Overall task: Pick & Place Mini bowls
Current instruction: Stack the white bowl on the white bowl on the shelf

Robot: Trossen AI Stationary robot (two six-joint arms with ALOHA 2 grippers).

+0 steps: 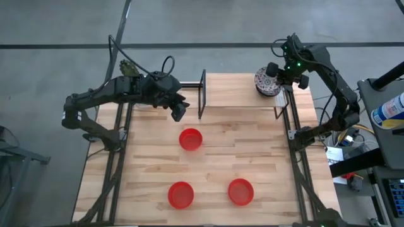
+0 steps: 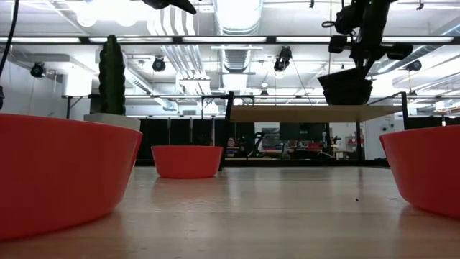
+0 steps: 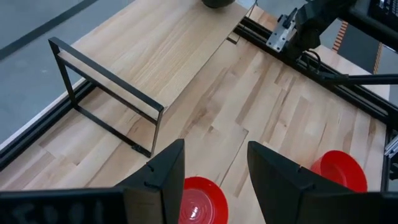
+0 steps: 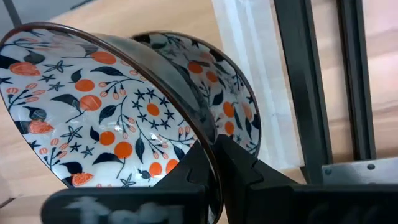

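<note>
Three plain red bowls rest on their bases on the table: one mid-table (image 1: 190, 139), two near the front (image 1: 181, 195) (image 1: 240, 192). My left gripper (image 1: 178, 112) hangs open and empty above the table, just far-left of the middle red bowl (image 3: 199, 202). My right gripper (image 1: 276, 77) is over the raised shelf's (image 2: 309, 113) far right corner, shut on a floral bowl (image 4: 99, 106). A second floral bowl (image 4: 233, 93) sits right behind it. A third one does not show. My right gripper pinches the front floral bowl by its rim (image 4: 210, 146), one finger inside the bowl and one outside. The bowl is tilted steeply, its patterned inside facing the wrist camera. It overlaps the second floral bowl; whether they touch I cannot tell.
A black metal frame (image 1: 202, 94) carries the wooden shelf across the table's far part. A white pot with a green cactus (image 1: 128, 66) stands at the far left corner. Black rails (image 1: 295, 157) run along both table sides. Bare wood lies between the red bowls.
</note>
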